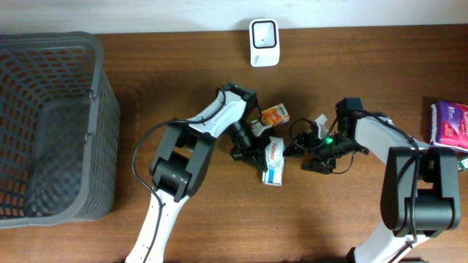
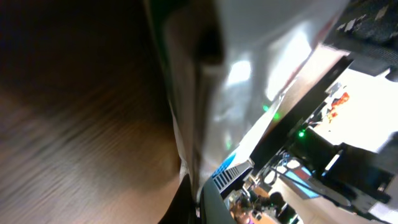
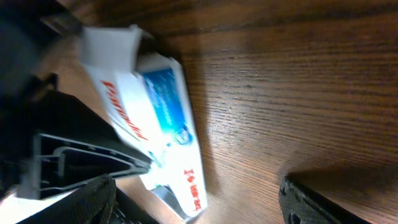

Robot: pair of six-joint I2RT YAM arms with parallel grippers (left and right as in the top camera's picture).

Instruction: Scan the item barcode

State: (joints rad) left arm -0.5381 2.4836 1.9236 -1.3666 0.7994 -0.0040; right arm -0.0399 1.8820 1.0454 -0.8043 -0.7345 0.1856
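Note:
The item, a white packet (image 1: 273, 162) with blue and red print, lies at mid-table. My left gripper (image 1: 254, 146) is shut on its left edge. In the left wrist view the glossy packet (image 2: 205, 93) fills the middle and runs down between the closed fingers (image 2: 214, 208). My right gripper (image 1: 303, 150) stands open just right of the packet. In the right wrist view the packet (image 3: 155, 118) lies ahead of the wide-apart fingers (image 3: 311, 199), untouched by them. A white scanner (image 1: 263, 42) stands at the table's far edge. No barcode is readable.
A grey mesh basket (image 1: 47, 124) fills the left side. A small orange packet (image 1: 276, 115) lies just behind the left gripper. A purple packet (image 1: 450, 124) sits at the right edge. The left gripper's black finger (image 3: 81, 155) crosses the right wrist view.

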